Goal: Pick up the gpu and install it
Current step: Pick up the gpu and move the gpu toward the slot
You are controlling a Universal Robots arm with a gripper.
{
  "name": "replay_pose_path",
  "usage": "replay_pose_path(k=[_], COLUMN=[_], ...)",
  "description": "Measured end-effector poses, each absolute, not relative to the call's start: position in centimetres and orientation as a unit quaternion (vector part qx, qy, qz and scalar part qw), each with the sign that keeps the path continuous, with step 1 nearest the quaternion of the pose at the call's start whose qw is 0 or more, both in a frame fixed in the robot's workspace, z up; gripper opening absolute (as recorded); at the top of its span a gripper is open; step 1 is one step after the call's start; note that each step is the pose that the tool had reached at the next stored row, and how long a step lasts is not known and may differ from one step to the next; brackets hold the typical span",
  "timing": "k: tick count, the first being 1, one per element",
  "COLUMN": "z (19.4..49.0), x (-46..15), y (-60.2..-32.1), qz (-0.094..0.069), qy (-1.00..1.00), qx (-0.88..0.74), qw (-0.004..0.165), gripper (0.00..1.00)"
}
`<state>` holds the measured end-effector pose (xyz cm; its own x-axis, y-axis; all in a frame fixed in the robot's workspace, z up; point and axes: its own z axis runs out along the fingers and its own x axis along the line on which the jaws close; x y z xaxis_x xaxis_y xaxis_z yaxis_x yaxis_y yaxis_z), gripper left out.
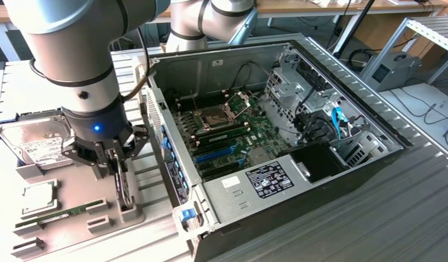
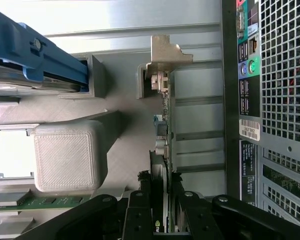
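Green-board gpu (image 1: 123,183) stands on edge in a grey printed holder (image 1: 129,210), approx 8 o'clock in the ext. view. It is just beside the open PC case (image 1: 297,218), which runs from centre out to 3 o'clock.

Gripper (image 1: 115,166) is down over the card's top edge. In the wrist view its dark fingers (image 2: 140,212) sit one each side of the card w/ no gap showing, so it reads as clamped on the gpu (image 2: 163,135). Silver end bracket (image 2: 166,50) at the card's far end sits next to a grey post of the holder.

Progress, as judged:
- Grasp looks made.
- Card's lower edge seems to sit in the holder slot, so pick-up is not complete; can't be certain of a slight lift.
- Install not done. Motherboard (image 1: 239,136) lies exposed inside the case, and the blue expansion slots (image 1: 217,154), approx 6 o'clock from the CPU socket, have nothing in them.
- Left: getting the card out of the holder, over to the case and seated in a slot.

Other parts sit apart from the gripper: hard drive (image 1: 38,144) at 9 o'clock, RAM stick (image 1: 60,214) at 7 o'clock.
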<state>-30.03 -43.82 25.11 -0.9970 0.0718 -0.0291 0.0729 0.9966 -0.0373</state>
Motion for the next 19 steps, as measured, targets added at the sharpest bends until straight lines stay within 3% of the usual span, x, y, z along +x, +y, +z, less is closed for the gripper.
replay_pose_path(k=[19], z=[26.06], x=[-30.03], y=[-43.82], qz=[-0.019], qy=[0.999], qx=[0.036], qw=[0.014], gripper=[0.26])
